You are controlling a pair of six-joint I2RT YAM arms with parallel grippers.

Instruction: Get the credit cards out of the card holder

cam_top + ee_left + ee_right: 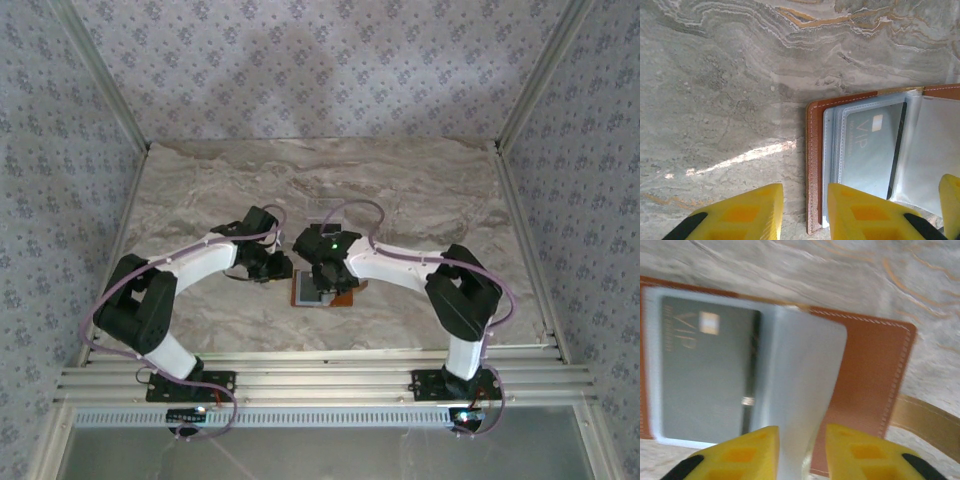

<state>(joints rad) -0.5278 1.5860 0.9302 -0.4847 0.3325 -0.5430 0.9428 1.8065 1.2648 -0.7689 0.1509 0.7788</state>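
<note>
The card holder lies open on the marble table between my two grippers, brown leather with clear sleeves. A dark card marked VIP sits inside a sleeve on its left half, also seen at the left of the right wrist view as the VIP card. My left gripper is open and straddles the holder's left leather edge, one finger over the sleeve and one over the table. My right gripper is open, with a lifted whitish translucent sleeve page standing between its fingers. I cannot tell whether that page holds a card.
The holder's brown strap tab sticks out to the right on the table. A small clear plastic stand stands just beyond the grippers. Patterned walls close in the table on three sides.
</note>
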